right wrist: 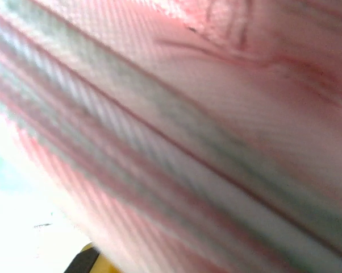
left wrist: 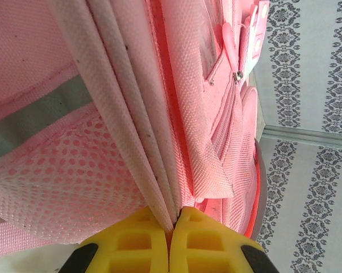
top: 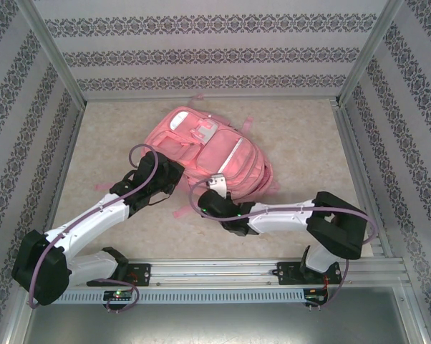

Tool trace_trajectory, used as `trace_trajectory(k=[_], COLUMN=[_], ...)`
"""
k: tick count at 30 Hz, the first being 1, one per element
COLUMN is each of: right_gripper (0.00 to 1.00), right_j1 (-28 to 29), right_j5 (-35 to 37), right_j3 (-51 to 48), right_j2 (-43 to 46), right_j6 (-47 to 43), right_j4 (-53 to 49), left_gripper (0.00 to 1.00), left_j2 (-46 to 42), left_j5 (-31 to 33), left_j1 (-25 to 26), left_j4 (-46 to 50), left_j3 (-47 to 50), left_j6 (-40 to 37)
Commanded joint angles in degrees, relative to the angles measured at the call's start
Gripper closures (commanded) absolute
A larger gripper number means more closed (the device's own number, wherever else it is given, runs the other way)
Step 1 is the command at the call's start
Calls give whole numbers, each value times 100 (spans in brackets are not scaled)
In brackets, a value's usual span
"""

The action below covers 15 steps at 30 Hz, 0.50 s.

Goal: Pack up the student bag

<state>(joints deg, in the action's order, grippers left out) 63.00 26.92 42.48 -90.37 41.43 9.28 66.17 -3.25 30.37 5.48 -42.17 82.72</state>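
- Pink fabric, front side up: the student bag (top: 208, 147) lies flat mid-table (top: 301, 136), between the two arms
- Progress, our call: early. We see nothing going into it and no compartment plainly open, so the packing itself looks all left to do, and both arms seem to be on the opening or holding step
- Left side: the left gripper (top: 167, 174) is at the bag's left edge. In the wrist view its yellow fingers (left wrist: 142, 239) are closed tight on a fold of pale piping (left wrist: 131, 125), so it has hold of the bag
- Mesh side pocket (left wrist: 63, 182) just beside that grip looks flat, with nothing showing through the mesh
- Middle: the front pockets (top: 233, 161) look zipped and a zip pull (left wrist: 237, 75) hangs on its seam. Contents are hidden, so we cannot tell what is inside
- Main compartment: we cannot tell whether it is open or shut
- Right side: the right gripper (top: 214, 190) is at the bag's near edge with its jaws closed. Its wrist view is blurred pink fabric pressed close, with one yellow fingertip (right wrist: 94, 257) at the bottom, so we cannot tell whether it has cloth caught or is just touching
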Motion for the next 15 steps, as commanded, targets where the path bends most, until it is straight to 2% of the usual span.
trace_trajectory(k=[1, 10, 15], right_gripper=[100, 100, 100], right_j1=[-288, -516, -530], right_j5=[-226, -577, -372], right_j3=[-518, -975, -1212], right_j2=[321, 859, 1154], right_j6=[-599, -1475, -1651], right_j4=[540, 644, 430], left_gripper=[100, 100, 100], left_j2=[-201, -234, -317], left_j5=[207, 102, 191], left_j1=[-85, -76, -82], left_j4=[-564, -666, -570], left_j3=[-13, 236, 219], left_j6=[-109, -6, -84])
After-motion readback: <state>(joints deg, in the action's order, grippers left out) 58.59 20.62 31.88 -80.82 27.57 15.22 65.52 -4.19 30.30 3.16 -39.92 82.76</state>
